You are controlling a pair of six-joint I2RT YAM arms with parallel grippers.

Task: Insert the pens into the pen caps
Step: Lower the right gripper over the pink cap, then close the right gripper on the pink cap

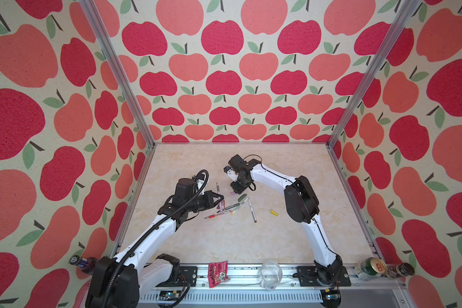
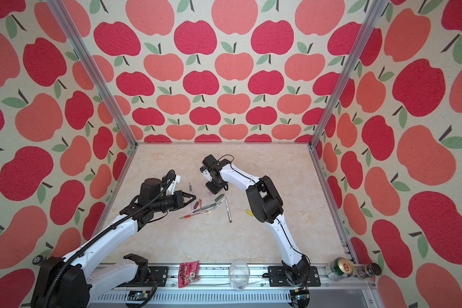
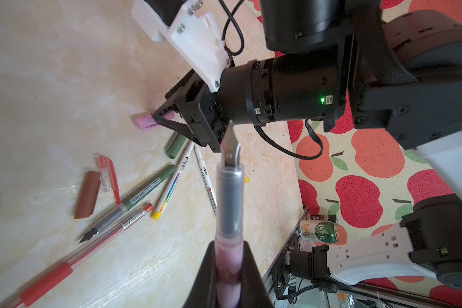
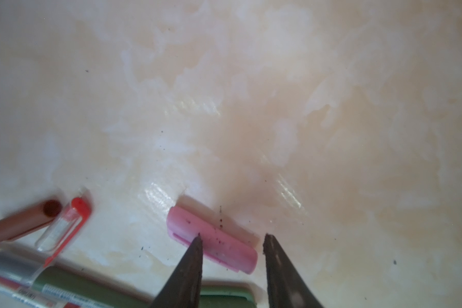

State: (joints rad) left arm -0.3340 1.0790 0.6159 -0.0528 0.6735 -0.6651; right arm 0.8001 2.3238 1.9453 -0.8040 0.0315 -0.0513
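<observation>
A: Pens: how many are you counting?

B: Five. Four are lying on the marbled table (image 1: 224, 245), bunching near its middle: one red pen (image 1: 216, 215), one dark green pen (image 1: 231, 206), one white pen with a yellow end (image 1: 239, 206) and one white pen with a brown end (image 1: 252, 210). The two white ones are converging at their far ends, just beside the dark green cap (image 1: 242, 198).

A: And the fifth?

B: The lilac-pink pen (image 3: 230, 202). The left gripper (image 3: 229, 242) is clamping tight on its barrel and holding it above the table, with the bare metal nib pointing away from the gripper.

A: Caps?

B: Five too, all lying loose on the table. The lilac cap (image 4: 211, 240) is sitting under the right gripper (image 4: 232, 237). Its jaws are standing apart, one tip over the cap and the other just past its end. Whether they are touching it, I cannot tell. The brown cap (image 3: 87, 194) and red cap (image 3: 108, 178) are lying side by side near the left gripper. The yellow cap (image 1: 274, 212) is lying well apart from the rest, near the right arm's elbow.

A: Anything else showing?

B: Along the near rail (image 1: 240, 266): one snack packet (image 1: 218, 273), one clear cup (image 1: 271, 274), one green can (image 1: 371, 268), one small jar (image 1: 403, 270) and one bottle (image 1: 82, 262).
</observation>
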